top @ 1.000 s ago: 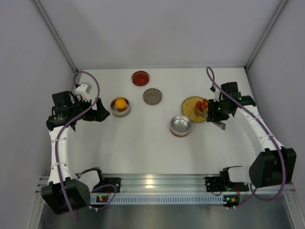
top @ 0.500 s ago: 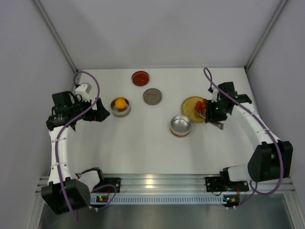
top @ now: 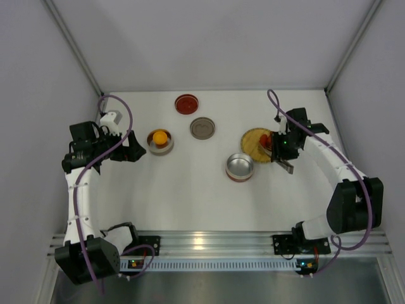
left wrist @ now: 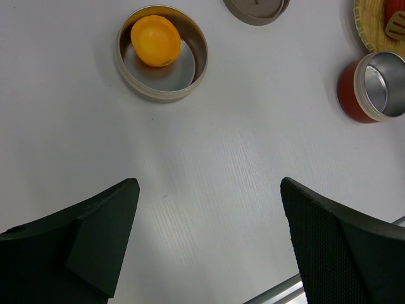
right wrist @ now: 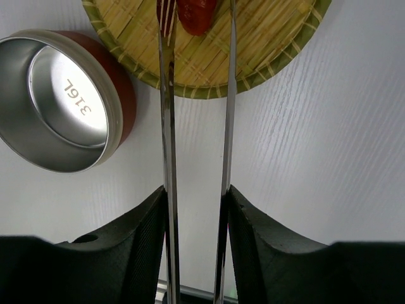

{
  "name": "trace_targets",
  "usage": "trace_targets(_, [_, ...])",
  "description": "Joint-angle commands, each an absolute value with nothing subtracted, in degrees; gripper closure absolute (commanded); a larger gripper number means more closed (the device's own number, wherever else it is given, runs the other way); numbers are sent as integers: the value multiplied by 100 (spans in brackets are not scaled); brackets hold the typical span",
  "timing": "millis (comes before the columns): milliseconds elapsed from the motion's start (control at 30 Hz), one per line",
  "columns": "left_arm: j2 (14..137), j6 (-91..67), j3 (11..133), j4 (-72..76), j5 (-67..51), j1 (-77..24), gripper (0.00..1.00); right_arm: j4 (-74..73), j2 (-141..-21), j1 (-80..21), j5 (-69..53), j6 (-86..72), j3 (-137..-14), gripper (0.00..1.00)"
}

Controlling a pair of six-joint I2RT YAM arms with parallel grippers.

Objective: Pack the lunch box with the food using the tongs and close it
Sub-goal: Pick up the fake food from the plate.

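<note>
— White tabletop [top: 190, 190], grey walls [top: 190, 38] all round. Where is your work on it?

— Right of centre in the overhead view. My right gripper [right wrist: 196, 212] is clamped on the tongs [right wrist: 166, 126], one finger pressing each arm from outside, so the arms stand partly squeezed. Their tips reach over the yellow woven plate [right wrist: 272, 44] at the top of my wrist view, with a red piece [right wrist: 196, 12] between them.

— Pinched yet?

— Not that I can tell. The left tip lies against it or just beside it. The right tip shows a sliver of plate between. I judge the step in hand is closing on that piece.

— How would you do it well?

— Squeeze slowly and evenly, so the piece does not squirt forward past the tips. Hold the tips low to the weave and lift only when both arms bear on it. Then the carry is short: the red-walled tin [right wrist: 123, 95] sits open just beside the plate, at the left of the wrist view, with nothing in it that I can see.

— Your other hand?

— My left gripper [left wrist: 205, 215] hangs over the table at the left of the overhead view, jaws wide apart, holding nothing. The orange piece [left wrist: 155, 40] already lies in the other tin [left wrist: 197, 60], upper left of that wrist view. The grey lid [top: 202, 128] and red lid [top: 186, 103] wait at the upper middle of the overhead view.
</note>
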State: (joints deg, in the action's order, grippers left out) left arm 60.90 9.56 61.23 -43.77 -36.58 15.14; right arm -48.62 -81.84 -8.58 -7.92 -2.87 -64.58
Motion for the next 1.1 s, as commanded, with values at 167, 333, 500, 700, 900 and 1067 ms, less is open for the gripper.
trace_targets(167, [6073, 1019, 6073, -4263, -3700, 1547, 2, -4421, -8385, -949, -738, -334, -6724, 67])
trace_targets(333, [6073, 1020, 6064, -4263, -3691, 1538, 2, -4649, -8262, -949, -1045, -158, -6785, 86])
trace_targets(500, [6064, 984, 6099, -4271, -3753, 1547, 2, -5035, -7859, -932, -1230, 368, -6908, 100])
trace_targets(700, [6056, 1011, 6170, -4350, -3779, 1547, 2, -5650, -7366, -923, -1589, 1414, -7373, 100])
trace_targets(900, [6047, 967, 6223, -4359, -3850, 1538, 2, -6283, -6997, -932, -2178, 2020, -7778, 100])
trace_targets(1067, [6073, 914, 6258, -4351, -3911, 1547, 2, -6828, -7040, -949, -2750, 2477, -7752, 100])
